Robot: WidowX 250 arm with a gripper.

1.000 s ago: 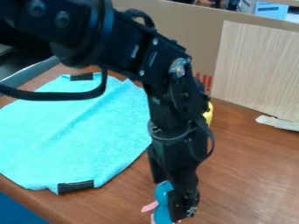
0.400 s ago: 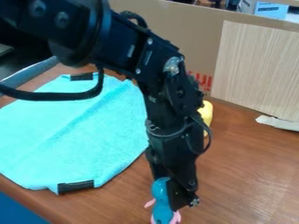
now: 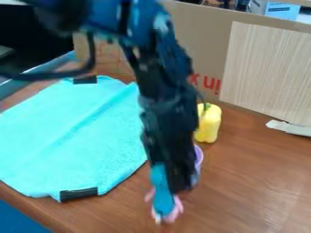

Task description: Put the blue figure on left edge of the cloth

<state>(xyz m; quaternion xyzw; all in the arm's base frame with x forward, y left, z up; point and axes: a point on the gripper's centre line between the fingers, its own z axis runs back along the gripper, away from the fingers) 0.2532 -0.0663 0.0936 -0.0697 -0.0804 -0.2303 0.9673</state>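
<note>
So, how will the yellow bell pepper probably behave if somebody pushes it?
The yellow bell pepper might tip, as it stands upright and is taller than wide. Once down, its rounded body would probably roll a little. Its skin looks smooth, so it may be somewhat slippery.

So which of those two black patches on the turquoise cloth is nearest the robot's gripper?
The front patch, on the side of the cloth closest to the camera. The back patch is at the far edge, farther from the gripper.
</note>
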